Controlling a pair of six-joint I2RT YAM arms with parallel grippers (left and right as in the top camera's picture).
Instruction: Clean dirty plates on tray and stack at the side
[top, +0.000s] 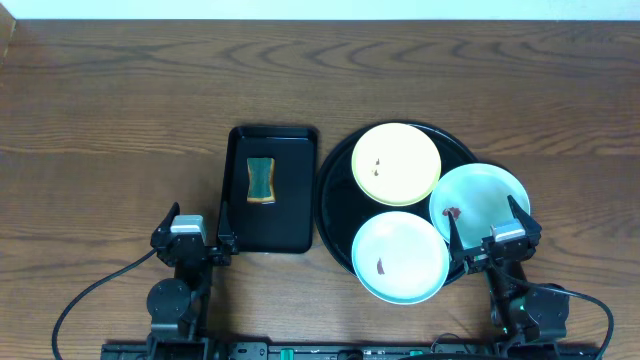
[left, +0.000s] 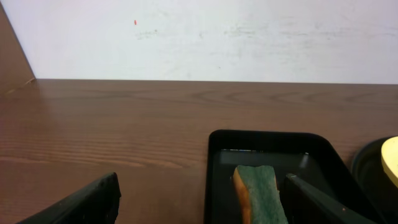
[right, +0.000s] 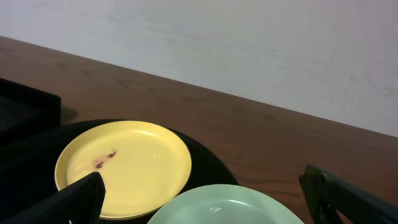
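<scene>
Currently: left hand (top: 198, 215) and right hand (top: 482, 215) released.
Plates (top: 396, 163) ahead of right hand: probably rigid, light, slick; pinch rim.

surface: wooden table (top: 120, 90) | holds 2: rectangular black tray (top: 295, 215), round black tray (top: 335, 195) | side by side

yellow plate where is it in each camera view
Overhead: the yellow plate sits centre-right, on the far part of the round black tray.
Left wrist: only a pale sliver of it at the right edge.
Right wrist: lower left, with a reddish smear on it.
Shared landmark: the round black tray under it.
</scene>
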